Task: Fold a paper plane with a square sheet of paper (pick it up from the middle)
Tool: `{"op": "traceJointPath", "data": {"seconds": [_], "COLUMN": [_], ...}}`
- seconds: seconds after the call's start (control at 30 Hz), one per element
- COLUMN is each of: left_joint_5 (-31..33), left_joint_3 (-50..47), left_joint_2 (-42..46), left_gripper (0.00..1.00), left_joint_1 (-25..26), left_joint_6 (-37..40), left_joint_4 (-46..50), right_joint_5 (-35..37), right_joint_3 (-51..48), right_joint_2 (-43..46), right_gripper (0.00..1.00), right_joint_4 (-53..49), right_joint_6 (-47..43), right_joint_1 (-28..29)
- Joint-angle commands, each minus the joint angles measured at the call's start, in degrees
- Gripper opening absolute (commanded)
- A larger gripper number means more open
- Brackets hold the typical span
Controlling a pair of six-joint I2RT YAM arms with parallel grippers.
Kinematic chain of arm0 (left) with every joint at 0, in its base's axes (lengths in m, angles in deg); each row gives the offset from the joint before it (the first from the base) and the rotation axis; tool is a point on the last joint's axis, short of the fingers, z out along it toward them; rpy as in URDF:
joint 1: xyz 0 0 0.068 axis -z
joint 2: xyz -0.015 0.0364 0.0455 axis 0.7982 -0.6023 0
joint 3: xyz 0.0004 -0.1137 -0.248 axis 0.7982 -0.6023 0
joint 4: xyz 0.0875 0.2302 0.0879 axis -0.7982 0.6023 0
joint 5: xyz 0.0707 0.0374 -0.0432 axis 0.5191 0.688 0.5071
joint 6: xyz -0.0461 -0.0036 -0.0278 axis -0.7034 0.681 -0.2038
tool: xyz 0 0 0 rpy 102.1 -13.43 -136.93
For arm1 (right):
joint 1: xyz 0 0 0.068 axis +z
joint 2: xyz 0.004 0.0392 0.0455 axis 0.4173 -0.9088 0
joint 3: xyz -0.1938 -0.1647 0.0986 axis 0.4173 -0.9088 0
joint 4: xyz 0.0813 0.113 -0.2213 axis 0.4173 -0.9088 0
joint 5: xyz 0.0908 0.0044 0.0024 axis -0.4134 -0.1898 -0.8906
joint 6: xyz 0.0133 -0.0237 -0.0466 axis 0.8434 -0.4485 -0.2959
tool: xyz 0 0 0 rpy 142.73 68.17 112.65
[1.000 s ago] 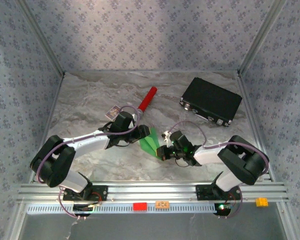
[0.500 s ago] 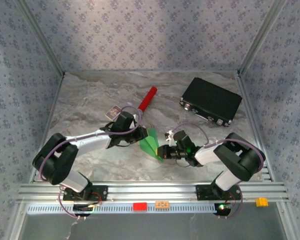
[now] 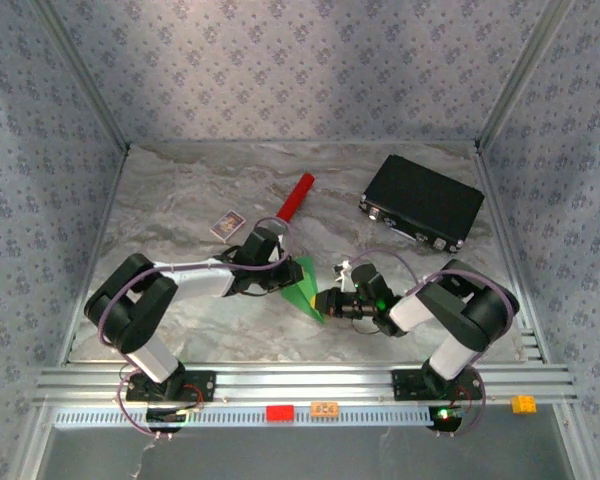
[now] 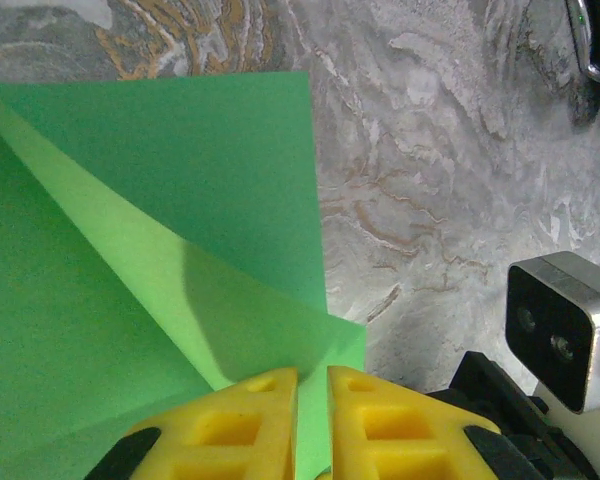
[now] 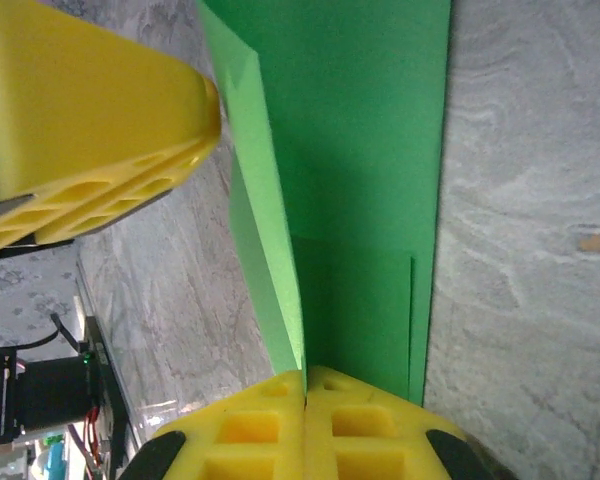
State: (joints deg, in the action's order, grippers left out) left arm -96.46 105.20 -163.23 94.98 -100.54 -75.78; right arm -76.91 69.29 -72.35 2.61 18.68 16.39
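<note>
The square sheet of paper (image 3: 303, 283) is bright green and folded into a pointed wedge, lying mid-table between the two arms. My left gripper (image 3: 283, 275) comes at it from the left. In the left wrist view its yellow fingers (image 4: 230, 425) stand almost together with a raised fold of the paper (image 4: 180, 200) between them, and the left gripper (image 4: 312, 372) is still part open. My right gripper (image 3: 323, 301) holds the near right end. In the right wrist view the right gripper (image 5: 306, 374) is shut on an upright crease of the paper (image 5: 370, 150).
A red cylinder (image 3: 295, 198) lies behind the paper, a small printed card (image 3: 227, 224) to its left, and a black case (image 3: 422, 201) at the back right. Patterned walls close in three sides. The left arm's yellow finger (image 5: 90, 100) sits close beside the right gripper.
My left gripper has closed most of the way at the paper and shifted right and nearer. The right gripper stayed shut on the paper and did not move; the paper now lies as a narrower wedge.
</note>
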Motion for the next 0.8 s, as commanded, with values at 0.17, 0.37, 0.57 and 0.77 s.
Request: {"op": "traceJointPath", "data": {"seconds": [0.17,0.37,0.57,0.77], "left_joint_5": [-0.2,2.7,2.5,1.3], "left_joint_3": [1.1,-0.7,-2.4,-1.6], "left_joint_2": [-0.2,1.9,2.2,2.0], "left_gripper": [0.16,0.12,0.11,0.11], "left_joint_1": [0.4,0.4,0.4,0.5], "left_joint_6": [0.1,-0.5,-1.4,-0.5], "left_joint_4": [-2.1,-0.7,-2.2,-2.9], "right_joint_5": [-1.2,-1.5,-3.2,-4.4], "right_joint_3": [-1.7,-1.8,-1.7,-2.0], "right_joint_2": [-1.8,-1.9,-3.3,-4.5], "right_gripper": [0.01,0.01,0.01,0.01], "right_joint_4": [3.6,3.5,6.2,8.2], "right_joint_6": [4.2,4.6,6.4,8.2], "right_joint_1": [-1.2,-1.8,-2.2,-3.1]}}
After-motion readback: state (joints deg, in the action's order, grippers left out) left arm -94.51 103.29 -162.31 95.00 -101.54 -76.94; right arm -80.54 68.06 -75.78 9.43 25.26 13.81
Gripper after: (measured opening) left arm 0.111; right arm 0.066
